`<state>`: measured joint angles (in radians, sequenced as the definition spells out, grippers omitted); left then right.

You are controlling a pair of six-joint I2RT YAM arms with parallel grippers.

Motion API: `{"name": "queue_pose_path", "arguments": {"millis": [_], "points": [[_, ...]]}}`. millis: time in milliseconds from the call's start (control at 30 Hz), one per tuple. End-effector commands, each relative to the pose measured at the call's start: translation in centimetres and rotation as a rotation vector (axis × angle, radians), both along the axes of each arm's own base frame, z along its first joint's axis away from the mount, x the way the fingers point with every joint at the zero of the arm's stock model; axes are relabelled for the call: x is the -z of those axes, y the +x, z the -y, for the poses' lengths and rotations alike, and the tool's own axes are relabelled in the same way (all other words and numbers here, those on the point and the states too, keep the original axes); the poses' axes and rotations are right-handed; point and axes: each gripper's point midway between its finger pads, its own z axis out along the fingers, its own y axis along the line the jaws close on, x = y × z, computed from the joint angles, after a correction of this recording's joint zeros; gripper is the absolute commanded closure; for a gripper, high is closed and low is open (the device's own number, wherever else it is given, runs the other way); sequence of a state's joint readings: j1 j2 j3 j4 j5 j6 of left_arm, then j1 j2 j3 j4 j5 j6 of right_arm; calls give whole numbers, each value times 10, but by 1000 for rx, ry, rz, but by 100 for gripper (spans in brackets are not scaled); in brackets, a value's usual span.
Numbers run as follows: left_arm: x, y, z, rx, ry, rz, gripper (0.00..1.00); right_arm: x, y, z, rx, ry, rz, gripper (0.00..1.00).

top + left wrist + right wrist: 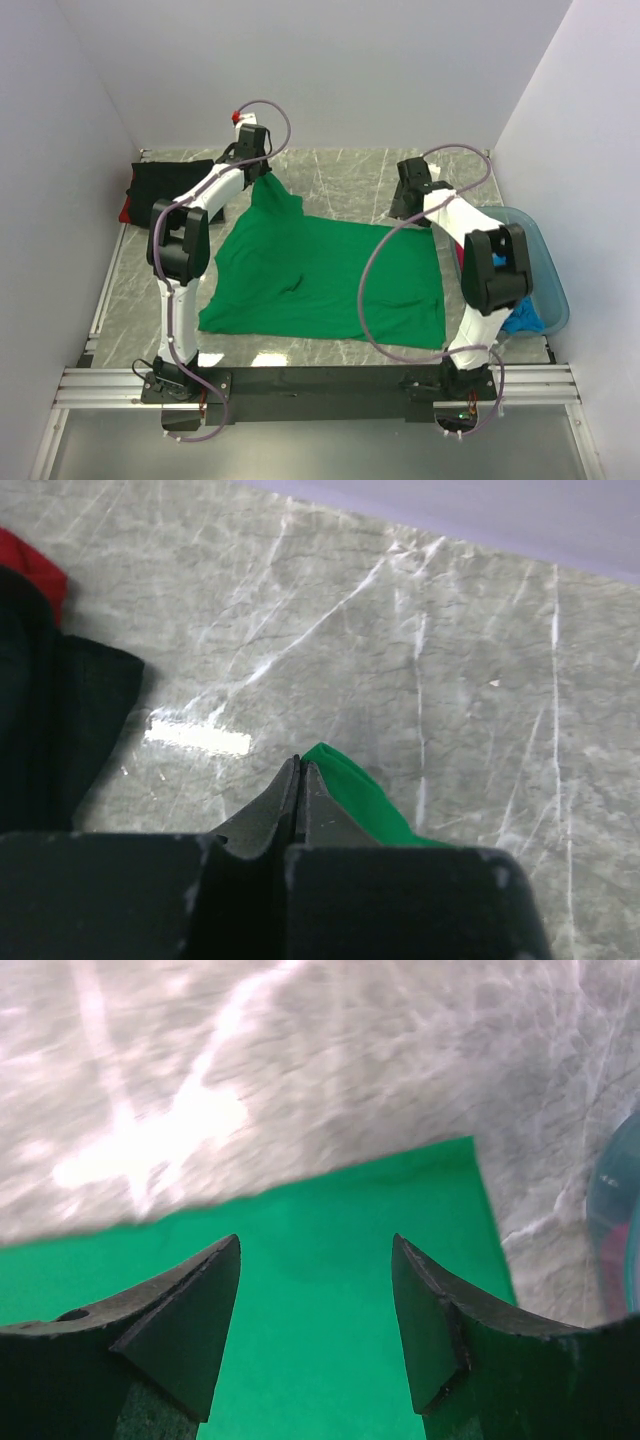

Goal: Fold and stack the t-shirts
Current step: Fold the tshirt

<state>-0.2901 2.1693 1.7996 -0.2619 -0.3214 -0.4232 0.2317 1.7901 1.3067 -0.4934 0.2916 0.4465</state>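
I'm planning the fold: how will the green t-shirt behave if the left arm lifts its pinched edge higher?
Probably floppy: the green t-shirt rises to a sagging peak at the shut left gripper while the rest lies flat. Likely light, since one thin pinch raises that part. It may crease further; wrinkles show near its middle.

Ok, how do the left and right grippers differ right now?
The left gripper is shut; the right gripper stands open. The left pinches a far corner of the green t-shirt, pulled up into a peak; the right holds nothing, hanging over the shirt's flat far right corner. Both sit at the shirt's far edge.
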Motion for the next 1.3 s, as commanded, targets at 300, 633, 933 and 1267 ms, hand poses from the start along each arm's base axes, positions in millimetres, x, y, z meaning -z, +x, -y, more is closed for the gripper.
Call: {"name": "queue_pose_path", "arguments": {"millis": [300,633,933,1267], "points": [[-44,-6,6,32,-85,93,100,29,23,39,216,-3,-46,31],[-45,-20,8,55,-114,93,100,44,24,58,298,4,-80,35],[-45,-27,14,79,-151,83,100,49,24,67,364,9,-106,38],[-53,-37,13,88,-163,93,100,67,5,73,411,31,-169,47]]}}
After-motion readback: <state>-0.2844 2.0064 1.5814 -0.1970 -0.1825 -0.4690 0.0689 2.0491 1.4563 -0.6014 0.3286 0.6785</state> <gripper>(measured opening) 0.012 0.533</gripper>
